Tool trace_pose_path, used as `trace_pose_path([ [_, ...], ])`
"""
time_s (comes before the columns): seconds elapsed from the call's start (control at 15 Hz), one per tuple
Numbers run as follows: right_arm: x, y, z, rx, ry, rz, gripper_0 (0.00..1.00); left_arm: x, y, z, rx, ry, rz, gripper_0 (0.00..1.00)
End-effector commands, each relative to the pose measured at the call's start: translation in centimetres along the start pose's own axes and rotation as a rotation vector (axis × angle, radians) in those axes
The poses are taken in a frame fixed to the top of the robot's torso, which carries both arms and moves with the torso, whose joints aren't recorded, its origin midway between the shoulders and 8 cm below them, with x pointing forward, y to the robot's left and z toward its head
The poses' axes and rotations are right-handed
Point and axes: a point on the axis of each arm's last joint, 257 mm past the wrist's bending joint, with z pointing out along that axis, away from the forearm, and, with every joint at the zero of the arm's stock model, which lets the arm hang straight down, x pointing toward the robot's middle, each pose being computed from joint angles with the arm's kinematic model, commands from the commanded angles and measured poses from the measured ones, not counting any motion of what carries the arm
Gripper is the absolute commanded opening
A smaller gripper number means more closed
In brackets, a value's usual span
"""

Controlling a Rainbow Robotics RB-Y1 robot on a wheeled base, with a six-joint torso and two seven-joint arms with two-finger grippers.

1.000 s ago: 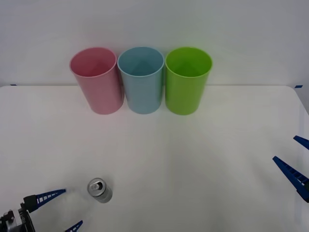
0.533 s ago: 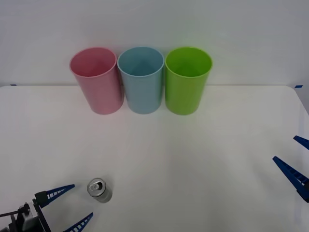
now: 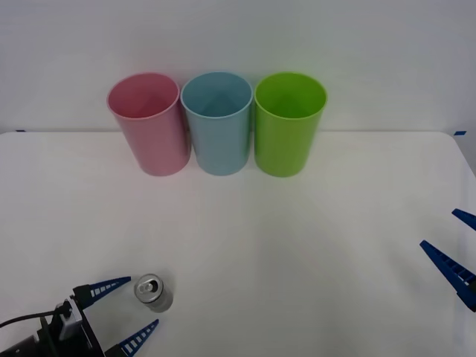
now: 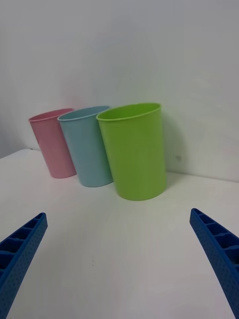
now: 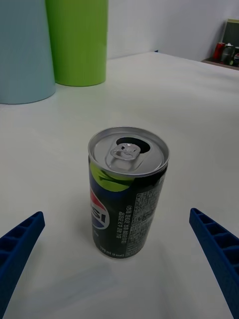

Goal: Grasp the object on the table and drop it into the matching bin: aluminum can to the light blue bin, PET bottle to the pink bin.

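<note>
The aluminum can (image 3: 153,291) stands upright near the front left of the white table (image 3: 297,223). It has a silver pull-tab top and a dark printed side (image 5: 127,199). My left gripper (image 3: 143,301) is open right beside the can, both blue fingertips just short of it and neither touching it. In the left wrist view the can is centred between the left gripper's (image 5: 116,213) fingers. The pink bin (image 3: 149,123) and the light blue bin (image 3: 218,123) stand side by side at the back. My right gripper (image 3: 437,227) hangs open at the table's right edge, holding nothing.
A lime green bin (image 3: 288,123) touches the right side of the light blue bin; all three stand against the white wall. The right wrist view shows the same row: pink bin (image 4: 52,144), light blue bin (image 4: 87,147), lime green bin (image 4: 134,149). Bare tabletop lies between can and bins.
My left gripper has moved forward and to the right, so its open fingertips are now just short of the can. The can and the right arm have not moved.
</note>
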Motion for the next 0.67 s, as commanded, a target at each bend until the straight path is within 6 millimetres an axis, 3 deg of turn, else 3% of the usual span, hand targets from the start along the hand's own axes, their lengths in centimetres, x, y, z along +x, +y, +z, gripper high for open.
trace_pose_path([
  [0.07, 0.0, 0.0, 0.0, 0.0, 0.0, 0.0, 1.0, 0.2, -0.4, 1.2, 0.025, -0.001, 0.003, 1.0],
  [0.67, 0.0, 0.0, 0.0, 0.0, 0.0, 0.0, 1.0, 0.4, -0.8, 4.3, 0.068, -0.014, 0.014, 1.0],
])
